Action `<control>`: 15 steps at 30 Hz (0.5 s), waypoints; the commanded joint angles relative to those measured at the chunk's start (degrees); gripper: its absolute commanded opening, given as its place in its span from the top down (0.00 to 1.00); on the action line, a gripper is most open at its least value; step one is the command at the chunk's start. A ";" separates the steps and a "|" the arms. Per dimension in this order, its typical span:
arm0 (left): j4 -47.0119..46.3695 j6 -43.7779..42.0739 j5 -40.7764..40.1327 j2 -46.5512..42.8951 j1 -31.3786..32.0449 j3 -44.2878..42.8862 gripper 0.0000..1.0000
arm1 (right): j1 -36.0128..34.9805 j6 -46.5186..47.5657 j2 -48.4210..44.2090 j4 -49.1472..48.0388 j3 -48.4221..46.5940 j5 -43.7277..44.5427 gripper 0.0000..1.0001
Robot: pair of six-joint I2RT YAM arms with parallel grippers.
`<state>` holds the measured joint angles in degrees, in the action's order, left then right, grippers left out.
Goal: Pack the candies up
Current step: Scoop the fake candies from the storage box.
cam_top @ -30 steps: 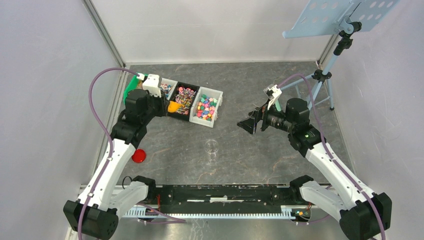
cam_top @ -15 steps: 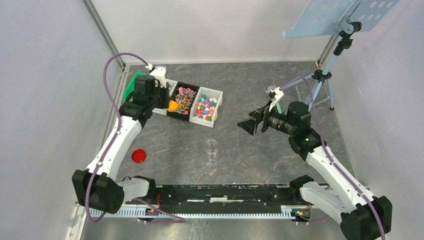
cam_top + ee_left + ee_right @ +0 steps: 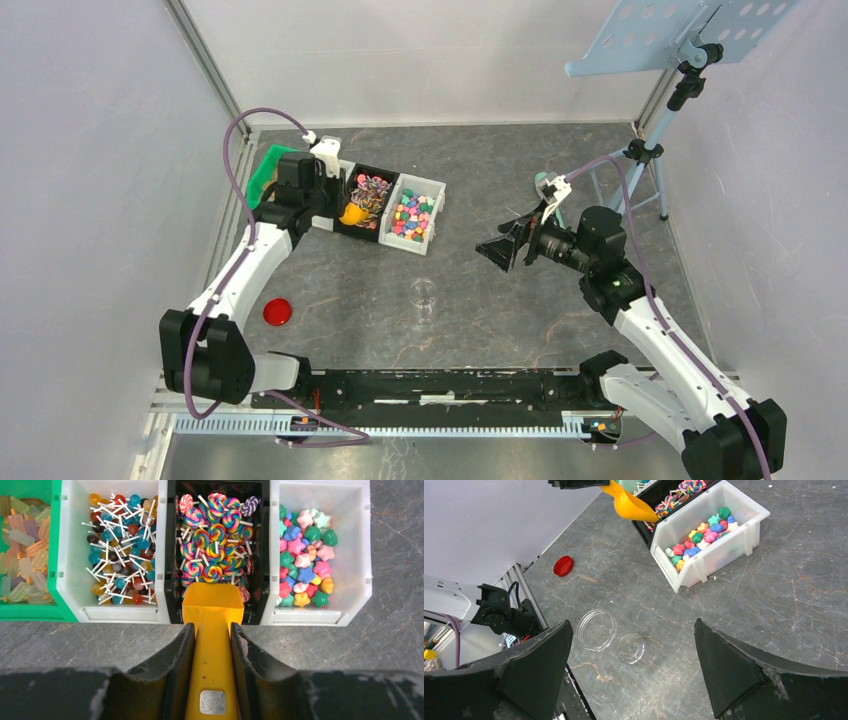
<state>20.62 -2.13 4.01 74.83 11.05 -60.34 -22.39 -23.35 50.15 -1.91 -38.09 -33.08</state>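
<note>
Four bins in a row hold the candies (image 3: 305,562). Take the black bin (image 3: 265,555) as your mark: it is full of swirl lollipops (image 3: 212,545). Touching its right wall, as your left wrist camera shows it, a white bin (image 3: 357,555) holds star-shaped sweets (image 3: 300,575) in pink, green, blue and yellow. Touching its left wall, a second white bin (image 3: 67,555) holds ball lollipops (image 3: 120,545) on white sticks. Beyond that, a green bin (image 3: 55,612) holds pale ice-lolly shapes (image 3: 22,555).

Your orange scoop (image 3: 212,605) has its mouth over the black bin's near edge, at the front of the swirl lollipops. The bowl looks empty, though from this angle you cannot tell whether its lip touches them. Your left gripper (image 3: 212,630) pinches the scoop's handle, one finger pressed on each side.

Well apart from the black bin, on the grey table (image 3: 774,605), a clear jar (image 3: 631,648) stands. A red lid (image 3: 563,565) lies flat, apart from the jar and nearer the black bin's left end. Your right gripper (image 3: 633,625) hangs in the air on the star-sweet side of the black bin, well apart from it, fingers spread wide and holding nothing.
</note>
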 commanded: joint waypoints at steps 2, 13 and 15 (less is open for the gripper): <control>-5.36 -2.52 2.99 0.97 -0.81 2.37 0.98 | 0.07 -1.51 -1.95 -2.25 -0.25 0.65 0.02; -17.16 -1.68 1.76 -0.36 -0.85 12.29 0.90 | 0.11 -2.01 -3.78 -2.18 1.03 0.76 0.02; -17.31 -1.46 1.31 -0.22 -0.85 12.90 0.89 | 0.08 -2.14 -3.66 -2.48 1.00 0.82 0.02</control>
<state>5.65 -2.87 6.57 73.60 10.35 -50.11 -22.39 -24.84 47.27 -2.20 -37.28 -32.91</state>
